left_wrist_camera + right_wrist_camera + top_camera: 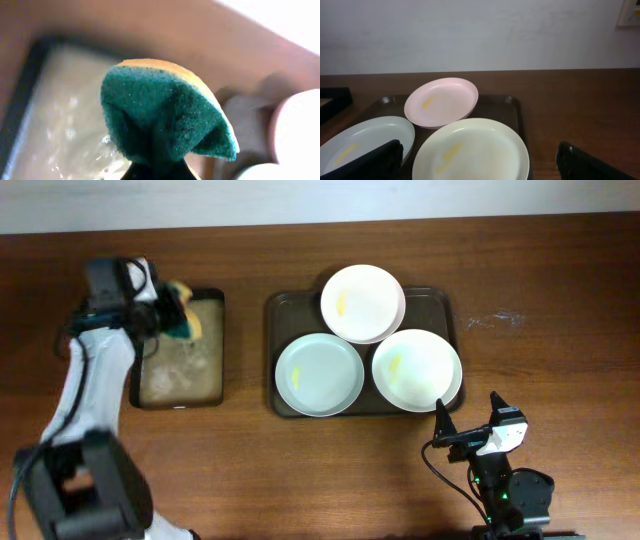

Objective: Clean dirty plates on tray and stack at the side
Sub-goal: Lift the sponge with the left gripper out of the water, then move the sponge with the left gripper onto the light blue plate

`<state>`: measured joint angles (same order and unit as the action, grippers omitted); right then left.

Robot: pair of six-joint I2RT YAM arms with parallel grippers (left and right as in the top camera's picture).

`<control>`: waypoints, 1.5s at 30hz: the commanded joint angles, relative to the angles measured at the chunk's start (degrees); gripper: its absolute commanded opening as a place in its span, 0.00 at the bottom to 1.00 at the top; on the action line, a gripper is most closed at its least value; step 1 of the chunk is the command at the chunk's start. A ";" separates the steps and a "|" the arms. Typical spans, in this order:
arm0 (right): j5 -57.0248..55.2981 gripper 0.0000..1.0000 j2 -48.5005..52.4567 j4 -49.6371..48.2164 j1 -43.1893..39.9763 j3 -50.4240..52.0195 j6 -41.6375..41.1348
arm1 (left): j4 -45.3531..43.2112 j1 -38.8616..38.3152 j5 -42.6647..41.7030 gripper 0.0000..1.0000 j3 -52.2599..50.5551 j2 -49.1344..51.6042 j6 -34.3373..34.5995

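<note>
Left pincer (172, 310) is clamped tight on the green-and-yellow sponge (165, 115), held over the wet basin (185, 375), presumably for wiping the plates. Right pincer (468, 412) gapes wide and empty, facing the tray (285, 315). Three smeared plates (362, 302) lie there, none stacked aside yet.

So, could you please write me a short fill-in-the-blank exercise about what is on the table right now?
1. The tray holds ___ plates.
2. The left gripper is shut on a green and yellow ___.
3. That item hangs over the ___, left of the tray.
4. The right gripper is ___ and holds nothing.

Missing words: three; sponge; basin; open.
</note>
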<state>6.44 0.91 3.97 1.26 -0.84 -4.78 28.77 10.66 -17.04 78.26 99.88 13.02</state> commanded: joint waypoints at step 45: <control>-0.52 0.98 -0.44 0.04 -0.24 0.52 -0.63 | -0.81 -46.64 24.06 0.00 -6.93 3.45 25.92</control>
<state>6.44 0.91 3.97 1.26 -0.84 -4.75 28.88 -32.80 -3.51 71.44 99.22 32.01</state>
